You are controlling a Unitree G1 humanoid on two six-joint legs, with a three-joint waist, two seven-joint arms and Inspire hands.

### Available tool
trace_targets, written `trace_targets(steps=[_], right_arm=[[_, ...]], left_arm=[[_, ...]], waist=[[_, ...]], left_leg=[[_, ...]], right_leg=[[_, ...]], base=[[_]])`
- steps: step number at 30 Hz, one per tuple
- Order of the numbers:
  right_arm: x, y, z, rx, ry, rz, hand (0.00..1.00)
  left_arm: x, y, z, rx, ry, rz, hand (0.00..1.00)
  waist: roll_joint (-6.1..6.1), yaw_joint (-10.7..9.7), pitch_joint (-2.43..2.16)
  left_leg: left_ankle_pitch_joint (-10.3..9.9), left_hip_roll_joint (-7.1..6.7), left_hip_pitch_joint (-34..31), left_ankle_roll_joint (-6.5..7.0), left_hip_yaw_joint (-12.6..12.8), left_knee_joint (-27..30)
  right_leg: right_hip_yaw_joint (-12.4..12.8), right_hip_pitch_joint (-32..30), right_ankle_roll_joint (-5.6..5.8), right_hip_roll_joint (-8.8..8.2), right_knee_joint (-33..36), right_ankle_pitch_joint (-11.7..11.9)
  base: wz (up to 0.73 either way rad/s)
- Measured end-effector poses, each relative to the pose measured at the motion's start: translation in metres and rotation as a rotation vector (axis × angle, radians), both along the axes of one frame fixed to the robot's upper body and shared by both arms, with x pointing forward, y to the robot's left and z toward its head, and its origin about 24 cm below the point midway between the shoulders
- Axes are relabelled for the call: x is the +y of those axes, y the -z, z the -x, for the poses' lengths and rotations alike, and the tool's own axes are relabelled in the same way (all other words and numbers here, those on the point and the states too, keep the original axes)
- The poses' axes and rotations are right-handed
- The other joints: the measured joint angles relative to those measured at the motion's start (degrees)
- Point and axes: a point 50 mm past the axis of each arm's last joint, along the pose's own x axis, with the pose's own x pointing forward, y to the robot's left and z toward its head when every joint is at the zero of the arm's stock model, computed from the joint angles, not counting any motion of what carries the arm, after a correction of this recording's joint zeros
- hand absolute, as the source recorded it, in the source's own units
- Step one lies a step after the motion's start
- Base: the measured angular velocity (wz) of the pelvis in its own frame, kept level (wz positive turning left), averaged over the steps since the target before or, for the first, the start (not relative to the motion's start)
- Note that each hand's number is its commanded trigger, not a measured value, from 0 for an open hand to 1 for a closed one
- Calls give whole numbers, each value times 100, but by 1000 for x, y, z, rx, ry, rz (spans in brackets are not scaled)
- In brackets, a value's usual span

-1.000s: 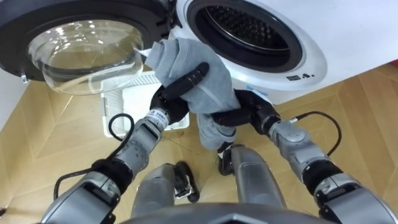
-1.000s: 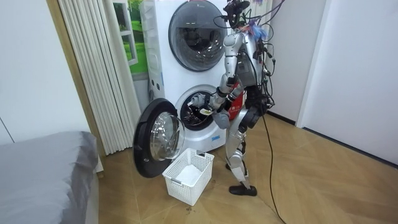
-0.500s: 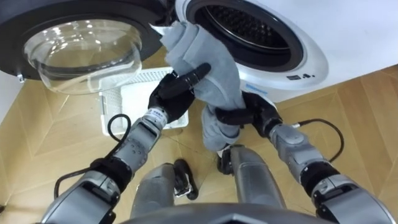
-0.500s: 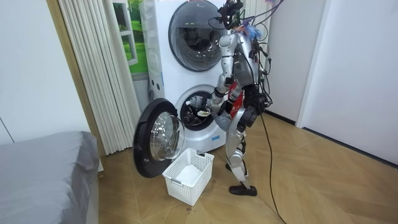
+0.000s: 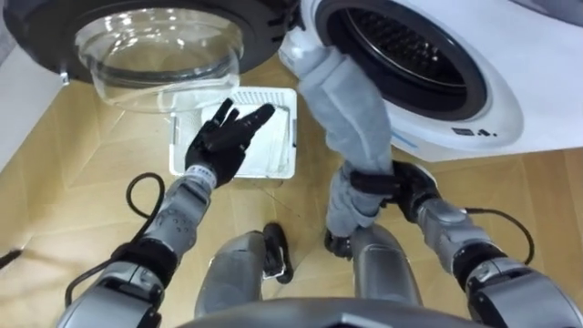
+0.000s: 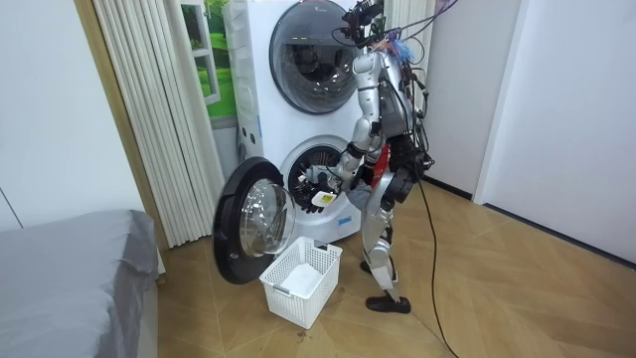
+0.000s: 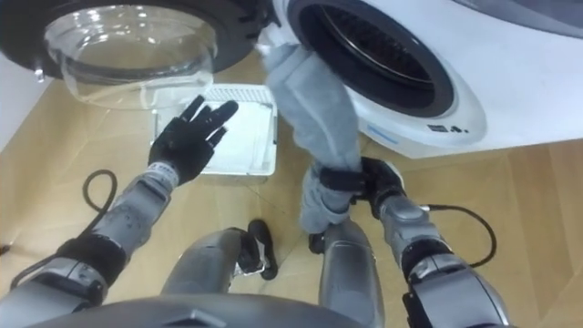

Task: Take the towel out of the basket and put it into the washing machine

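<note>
You find the grey towel (image 5: 339, 109) hanging outside the washing machine (image 5: 483, 91). Its upper end lies at the left rim of the drum opening (image 5: 401, 46); you cannot tell whether it reaches inside. The right hand (image 5: 396, 180) holds the towel's lower part, with its fingers curled round the cloth. The left hand (image 5: 223, 141) holds nothing, and its fingers are spread wide above the white basket (image 5: 278, 150) on the floor. The door (image 5: 159, 50) stands open to the left. In the room view, the robot stands before the lower machine, near the basket
</note>
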Motion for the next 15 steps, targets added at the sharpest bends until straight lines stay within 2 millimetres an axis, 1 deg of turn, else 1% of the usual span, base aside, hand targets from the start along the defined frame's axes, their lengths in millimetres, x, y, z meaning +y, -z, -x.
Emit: trace_targets(steps=[4,6,8,9,10,11,12,13,15], right_arm=[[-3,-1,-3,9,37,-12,100],[-5,-1,-2,19,70,-24,100],[-8,-1,-2,23,96,-33,100],[-9,-1,-2,25,107,-37,100],[-12,-1,-2,34,123,-40,100],[-15,-1,-1,45,142,-41,100],[-17,-2,-2,51,168,-54,100],[-19,-2,-2,53,184,-61,100],[-24,-4,-5,62,240,-89,100]], left_arm=[[0,7,7,50,16,-34,0],[1,10,11,75,29,-58,0],[-1,10,10,75,51,-76,0],[-2,10,10,77,61,-84,0],[-3,12,11,88,76,-95,0],[-3,13,12,99,82,-95,0],[-3,13,12,104,85,-94,0],[-3,13,12,107,88,-95,0],[-5,14,12,119,100,-92,0]], waist=[[-10,5,6],[-8,-2,5],[-9,-2,6],[-7,19,6],[-6,95,7],[-5,131,6],[-6,144,6],[-2,152,9],[18,239,13]], left_leg=[[27,-21,-87,18,-76,52],[40,-47,-162,4,-210,106],[70,-80,-233,6,-291,122],[71,-83,-249,8,-301,139],[66,-92,-265,15,-303,194],[63,-109,-286,19,-314,232],[62,-167,-318,22,-369,239],[63,-187,-343,24,-386,263],[54,-190,-408,36,-391,342]], right_leg=[[-83,-8,-17,-44,4,10],[-170,-9,-37,-72,11,1],[-262,-34,-45,-122,34,-15],[-268,-45,-43,-128,53,-20],[-255,-81,-36,-144,144,-50],[-259,-110,-32,-186,238,-87],[-280,-170,-25,-254,361,-144],[-294,-198,-26,-295,421,-175],[-310,-260,-41,-319,512,-194]], base=[[14],[21],[25],[15],[6],[17],[24],[23],[9]])
